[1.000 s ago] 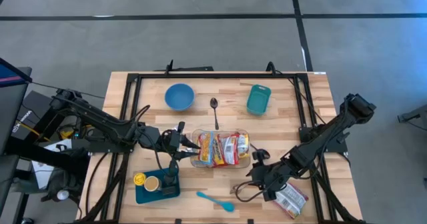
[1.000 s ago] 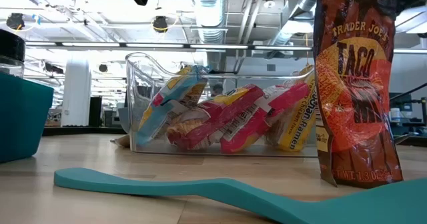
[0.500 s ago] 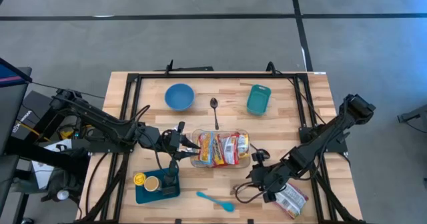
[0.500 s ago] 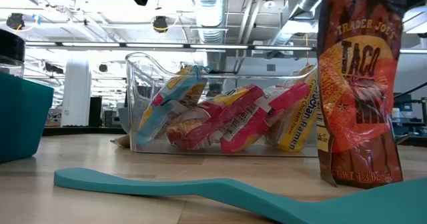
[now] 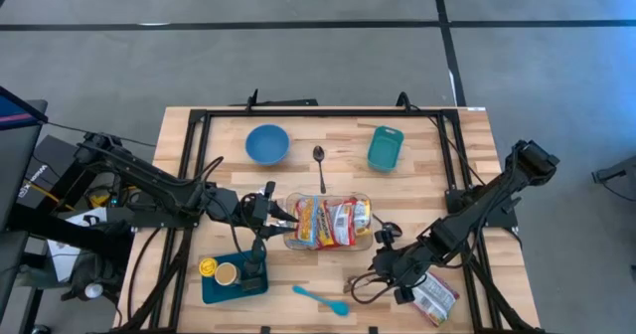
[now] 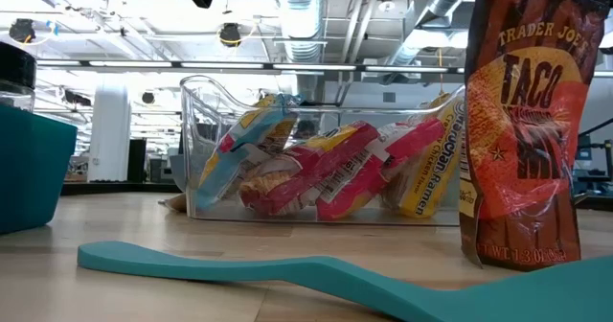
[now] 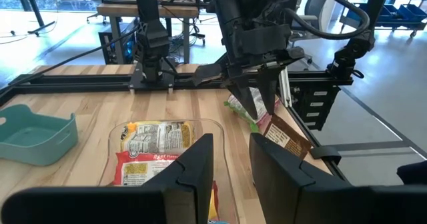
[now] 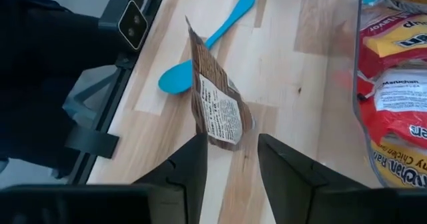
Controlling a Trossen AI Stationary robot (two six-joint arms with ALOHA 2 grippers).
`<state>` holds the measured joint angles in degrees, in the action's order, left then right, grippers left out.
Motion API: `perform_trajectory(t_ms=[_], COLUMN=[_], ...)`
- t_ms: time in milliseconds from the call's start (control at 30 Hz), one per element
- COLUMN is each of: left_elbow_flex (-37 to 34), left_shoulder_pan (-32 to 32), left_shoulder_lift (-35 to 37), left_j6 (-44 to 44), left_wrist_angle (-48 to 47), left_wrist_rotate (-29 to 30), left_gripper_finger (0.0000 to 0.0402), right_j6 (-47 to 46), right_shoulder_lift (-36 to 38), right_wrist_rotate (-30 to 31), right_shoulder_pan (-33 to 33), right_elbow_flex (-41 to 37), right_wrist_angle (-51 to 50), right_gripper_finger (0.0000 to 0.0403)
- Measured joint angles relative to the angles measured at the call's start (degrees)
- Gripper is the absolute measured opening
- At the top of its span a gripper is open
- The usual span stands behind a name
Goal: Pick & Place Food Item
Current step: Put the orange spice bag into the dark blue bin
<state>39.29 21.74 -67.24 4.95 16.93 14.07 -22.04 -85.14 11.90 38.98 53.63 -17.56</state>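
While reaching for the taco packet (image 8: pixel 217 114), the right claw (image 8: pixel 230 159) stays part open.

Light falls evenly from overhead; around my table (image 5: pixel 417 155) I see only faint, soft shadows. Behind the clear bin (image 6: pixel 316 149), ceiling lamps glare and the room is washed pale. In front of that bin, the teal spatula (image 6: pixel 287 269) blurs. My 2 wrist views stay bright, fingers dark and soft-edged.
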Motion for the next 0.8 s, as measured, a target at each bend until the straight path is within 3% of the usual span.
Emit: perform_trajectory(t_ms=[800], left_elbow_flex=[0.0], left_shoulder_pan=[0.0], left_shoulder_lift=[0.0], left_j6=[0.0], left_wrist_angle=[0.0], left_wrist_rotate=[0.0], left_gripper_finger=[0.0092], right_j6=[0.1], right_shoulder_lift=[0.0], right_wrist_rotate=[0.0], right_shoulder_pan=[-0.1], right_elbow_flex=[0.0], right_wrist_angle=[-0.5], right_gripper_finger=[0.0127])
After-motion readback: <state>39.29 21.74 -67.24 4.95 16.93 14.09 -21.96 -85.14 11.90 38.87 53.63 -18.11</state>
